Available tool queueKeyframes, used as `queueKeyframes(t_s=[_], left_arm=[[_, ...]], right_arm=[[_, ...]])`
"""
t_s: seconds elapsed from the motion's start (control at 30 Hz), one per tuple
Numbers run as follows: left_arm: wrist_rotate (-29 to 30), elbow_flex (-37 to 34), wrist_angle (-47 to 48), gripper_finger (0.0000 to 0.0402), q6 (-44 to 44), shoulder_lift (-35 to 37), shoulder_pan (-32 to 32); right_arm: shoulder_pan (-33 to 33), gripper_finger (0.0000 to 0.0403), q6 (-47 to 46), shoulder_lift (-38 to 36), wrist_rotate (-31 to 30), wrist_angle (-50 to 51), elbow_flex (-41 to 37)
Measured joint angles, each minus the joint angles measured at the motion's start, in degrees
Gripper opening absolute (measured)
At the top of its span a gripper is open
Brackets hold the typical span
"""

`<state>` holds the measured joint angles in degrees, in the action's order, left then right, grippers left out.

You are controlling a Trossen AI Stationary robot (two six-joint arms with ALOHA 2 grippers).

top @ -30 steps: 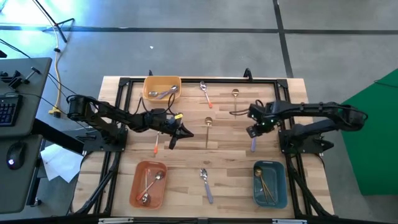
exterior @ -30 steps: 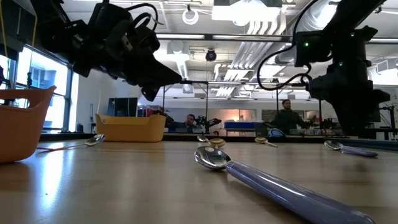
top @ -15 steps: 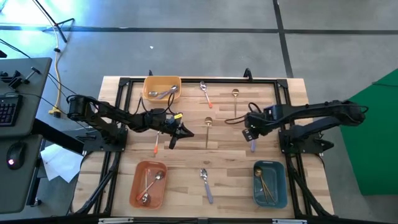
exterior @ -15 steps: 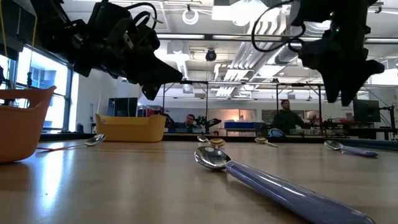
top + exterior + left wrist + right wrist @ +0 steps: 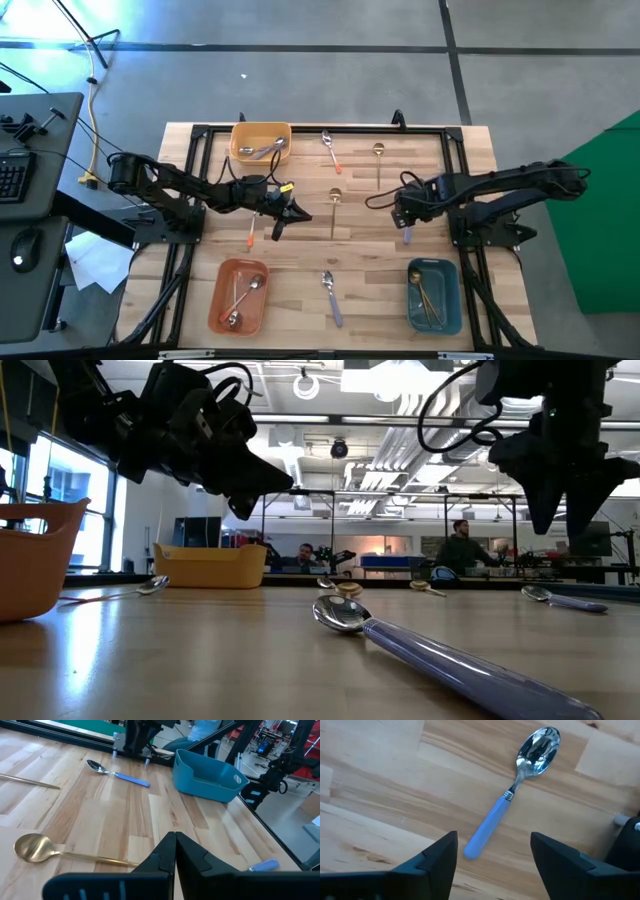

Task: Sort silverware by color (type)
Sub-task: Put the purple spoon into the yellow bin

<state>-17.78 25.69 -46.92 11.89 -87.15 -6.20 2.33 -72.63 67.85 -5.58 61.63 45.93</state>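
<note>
My right gripper (image 5: 492,857) hangs spread wide over the lavender spoon (image 5: 512,795). Its handle runs diagonally between my fingers. Left gripper (image 5: 290,213), clenched empty, is farther.

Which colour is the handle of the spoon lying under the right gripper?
Light blue handle, silver bowl; the right wrist view shows it best.

We see a light wooden table (image 5: 300,265) bearing a yellow bin (image 5: 261,142) upper left, an orange bin (image 5: 240,296) lower left, a blue bin (image 5: 434,296) lower right, and loose spoons (image 5: 331,297) between.
</note>
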Motion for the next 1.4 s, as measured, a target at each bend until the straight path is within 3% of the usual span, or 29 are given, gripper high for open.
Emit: queueKeyframes(t_s=[0.23, 0.6, 1.03, 1.27, 1.4], left_arm=[[0.0, 0.0, 0.0, 0.0, 0.0, 0.0, 0.0], [0.0, 0.0, 0.2, 0.0001, 0.1, 0.0, 0.0], [0.0, 0.0, 0.3, 0.0001, 0.6, 0.0, 0.7], [0.0, 0.0, 0.3, 0.0001, 0.5, 0.0, 1.0], [0.0, 0.0, 0.2, 0.0001, 0.5, 0.0, 1.0]], right_arm=[[0.0, 0.0236, -2.1, 1.3, 0.0, -0.1, 0.0], [0.0, 0.0236, -4.6, 12.5, 1.6, -0.7, 0.0], [-7.0, 0.0235, -5.3, 16.9, -2.3, -4.7, -0.8], [-8.0, 0.0188, -5.5, 16.1, 0.8, -19.1, -10.5], [-7.8, 0.0137, -5.2, 16.2, -0.2, -19.0, -10.4]])
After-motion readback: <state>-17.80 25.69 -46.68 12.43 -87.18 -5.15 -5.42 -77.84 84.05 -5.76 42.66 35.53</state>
